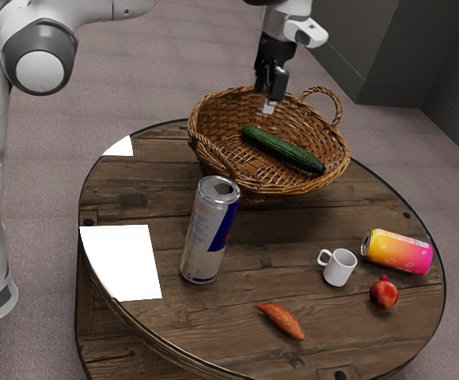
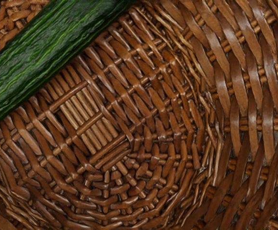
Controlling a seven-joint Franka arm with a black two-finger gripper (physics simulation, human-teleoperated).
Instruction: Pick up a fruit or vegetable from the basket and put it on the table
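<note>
In the exterior view, the gripper (image 1: 270,104) hangs over the basket's far side, its fingertips a little above the cucumber's upper end; how its fingers stand is hard to make out. The wicker basket (image 1: 335,168) stands at the table's far edge. A dark green cucumber (image 1: 283,150) lies in it, sloping down toward the exterior view's right. In the wrist view, the cucumber (image 2: 48,50) crosses one corner, over the woven floor of the basket (image 2: 144,124).
On the round wooden table (image 1: 269,245) stand a tall can (image 1: 210,229) and a white mug (image 1: 339,267). Around them lie a yellow-pink can (image 1: 398,252), a pomegranate (image 1: 384,294), a sweet potato (image 1: 282,321) and a white sheet (image 1: 125,261).
</note>
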